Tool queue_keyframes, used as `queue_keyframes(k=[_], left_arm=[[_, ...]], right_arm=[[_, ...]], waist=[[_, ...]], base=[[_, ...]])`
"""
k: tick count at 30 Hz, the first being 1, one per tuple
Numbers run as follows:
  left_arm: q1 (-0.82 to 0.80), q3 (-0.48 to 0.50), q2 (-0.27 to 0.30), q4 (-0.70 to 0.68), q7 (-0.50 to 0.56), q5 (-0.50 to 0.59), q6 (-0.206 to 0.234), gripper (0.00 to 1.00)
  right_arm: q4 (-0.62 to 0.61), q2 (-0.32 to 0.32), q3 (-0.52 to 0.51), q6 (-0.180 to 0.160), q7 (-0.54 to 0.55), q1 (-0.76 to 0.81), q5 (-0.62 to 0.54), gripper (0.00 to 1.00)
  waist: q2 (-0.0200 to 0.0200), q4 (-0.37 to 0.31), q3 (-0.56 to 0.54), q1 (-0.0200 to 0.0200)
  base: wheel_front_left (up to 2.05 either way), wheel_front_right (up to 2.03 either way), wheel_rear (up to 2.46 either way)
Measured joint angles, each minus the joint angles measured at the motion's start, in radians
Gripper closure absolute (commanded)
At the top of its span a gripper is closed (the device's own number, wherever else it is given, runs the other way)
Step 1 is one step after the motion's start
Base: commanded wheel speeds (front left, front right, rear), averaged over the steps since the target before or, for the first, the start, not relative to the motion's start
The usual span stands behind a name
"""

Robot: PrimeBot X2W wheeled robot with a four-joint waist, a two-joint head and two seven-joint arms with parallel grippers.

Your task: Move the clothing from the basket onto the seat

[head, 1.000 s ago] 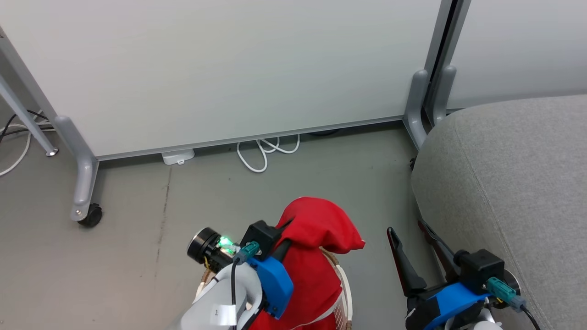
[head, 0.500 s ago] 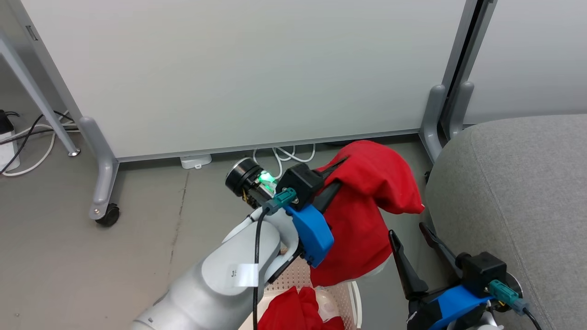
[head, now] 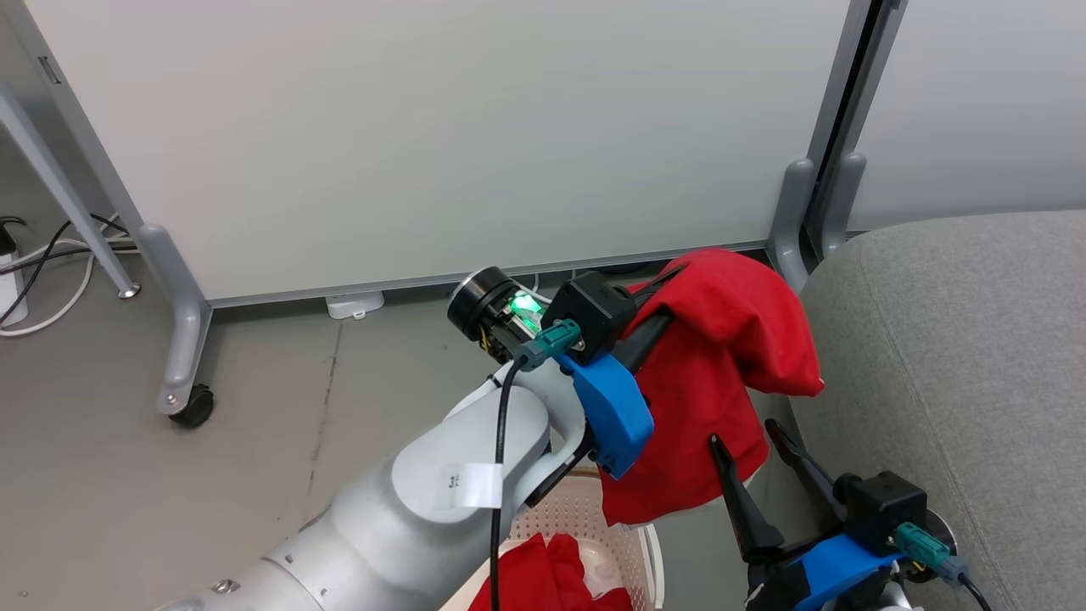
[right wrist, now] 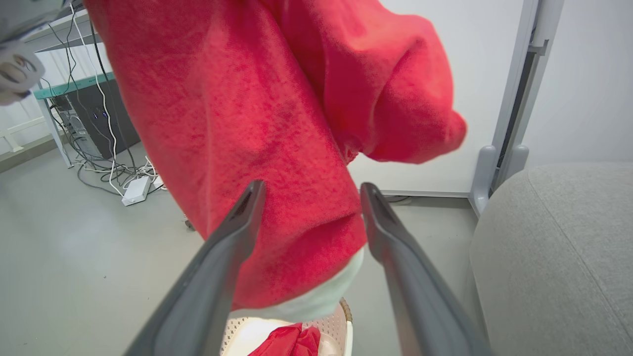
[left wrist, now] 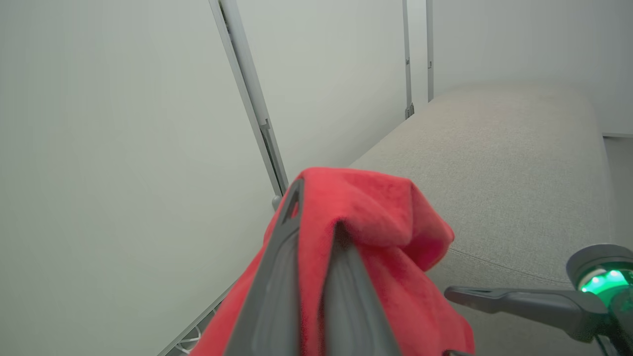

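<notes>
Garment of soft red fabric [head: 721, 356] nearing large grey upholstered seat [head: 959, 356]
Left gripper [left wrist: 319, 205], clamped shut on it, has just swung it up off the cream perforated plastic basket [head: 653, 552] to beside the seat, seemingly not touching; right gripper [head: 745, 434] gapes empty. Handover comes next.

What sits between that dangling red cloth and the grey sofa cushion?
Nothing visible: the red fabric garment hangs from the shut left gripper beside the grey upholstered seat cushion; the open right gripper sits lower.
</notes>
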Motion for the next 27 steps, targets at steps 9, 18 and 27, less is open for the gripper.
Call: queue_keyframes(k=[9, 18, 27], left_arm=[[-0.013, -0.065, 0.0, 0.012, -0.01, -0.063, 0.013, 1.0], [-0.03, -0.112, 0.0, 0.011, -0.019, -0.107, 0.022, 1.0], [-0.035, -0.138, 0.0, -0.002, -0.028, -0.145, 0.022, 1.0]], right_arm=[[0.004, 0.0, 0.002, 0.0, 0.0, 0.0, 0.002, 0.0], [0.036, 0.0, 0.026, 0.0, 0.052, -0.063, -0.009, 0.0], [0.124, 0.0, 0.073, 0.0, 0.091, -0.154, 0.012, 0.0]], waist=[[0.0, -0.003, 0.005, 0.0], [0.0, -0.003, 0.018, 0.0], [0.0, -0.003, 0.023, 0.0]], base=[[0.0, 0.0, 0.0], [0.0, 0.0, 0.0], [0.0, 0.0, 0.0]])
